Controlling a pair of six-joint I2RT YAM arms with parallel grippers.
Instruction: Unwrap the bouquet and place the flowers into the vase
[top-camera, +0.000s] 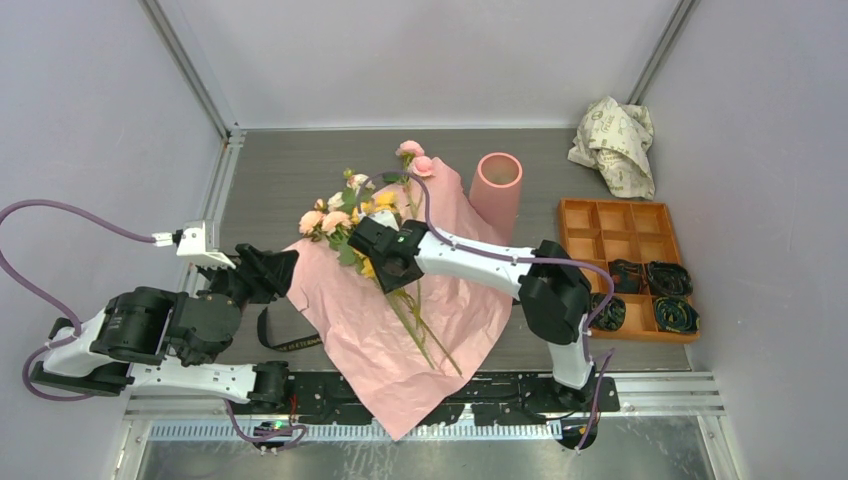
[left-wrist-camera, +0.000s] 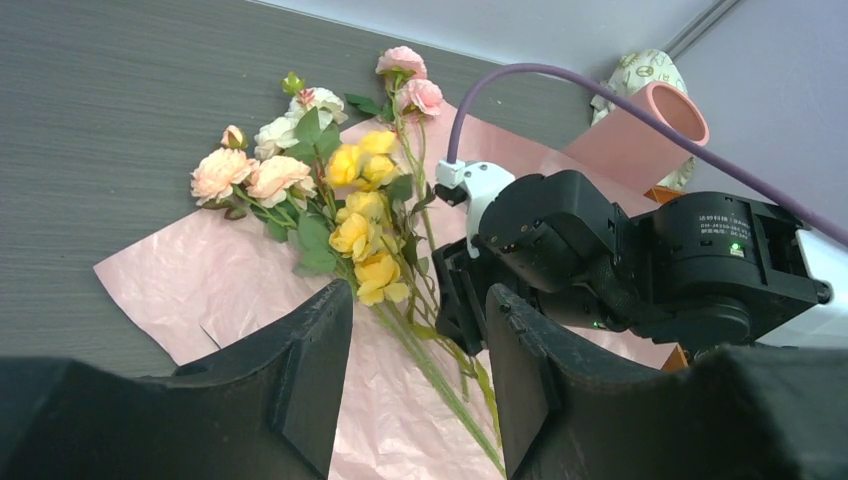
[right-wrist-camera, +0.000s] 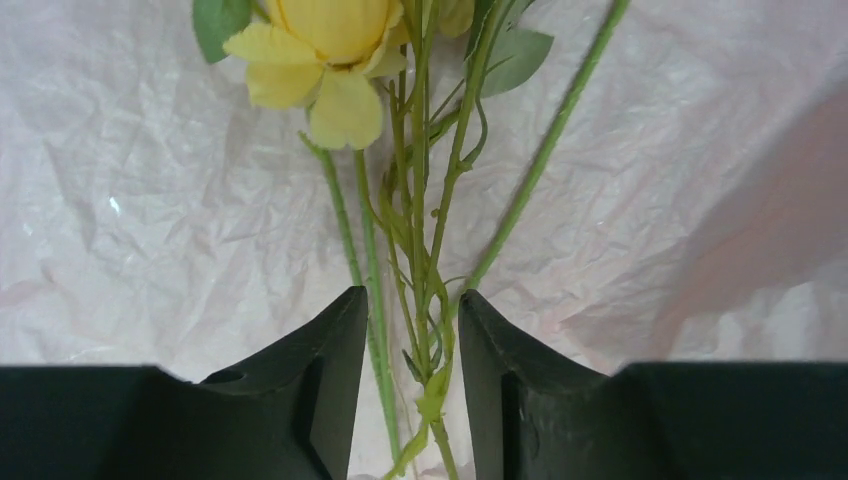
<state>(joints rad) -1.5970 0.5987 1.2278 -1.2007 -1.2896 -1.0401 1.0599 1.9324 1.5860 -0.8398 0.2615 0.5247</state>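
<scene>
Pink paper (top-camera: 400, 330) lies opened flat mid-table. Vase (top-camera: 496, 185) stands upright just past its far-right corner. Flowers (top-camera: 375, 205) lie on the paper, heads far-left and stems (right-wrist-camera: 420, 250) running near. Probably light, with thin springy stems and soft heads, so grab the bunched stems mid-length. Right gripper (right-wrist-camera: 412, 390): jaws apart, straddling the stems, no pinch visible. Left gripper (left-wrist-camera: 418, 380): spread, empty, at the paper's left edge. Top view hides the mid-stems under the right gripper. Black ribbon (top-camera: 285, 342) is partly tucked under the paper.

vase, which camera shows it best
Top external: the whole vase shows, standing beside the pink paper, open mouth visible. Left wrist catches only its upper part, with the right arm and its cable across it. Right wrist shows none of it.
</scene>
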